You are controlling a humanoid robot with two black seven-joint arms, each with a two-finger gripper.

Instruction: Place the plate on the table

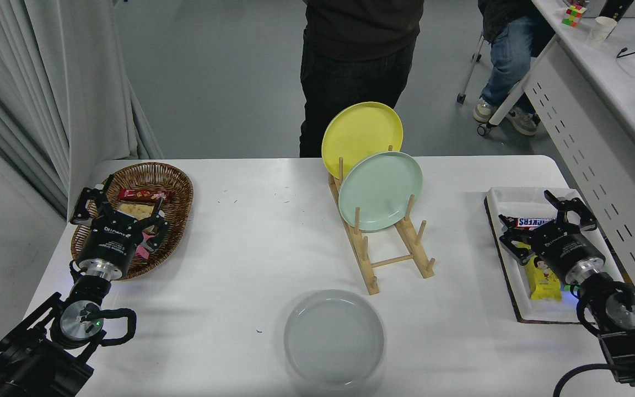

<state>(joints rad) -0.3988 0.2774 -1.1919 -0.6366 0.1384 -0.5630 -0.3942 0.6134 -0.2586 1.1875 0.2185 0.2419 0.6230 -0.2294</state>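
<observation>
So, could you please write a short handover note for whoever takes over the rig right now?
Left gripper: open, empty, parked over the wicker basket at the lower left.
Right gripper: open, empty, above the white tray of snacks at the right.
The grey plate lies flat on the table, near the front edge, in front of the wooden rack.
The yellow plate and the green plate stand in the rack.
Done: plate is on the table. Left: nothing that shows.

Robotics lab, grey floor, curtain [47,82], perforated-front desk [598,105], wheeled chair [480,60], bystander [361,60] watching
</observation>
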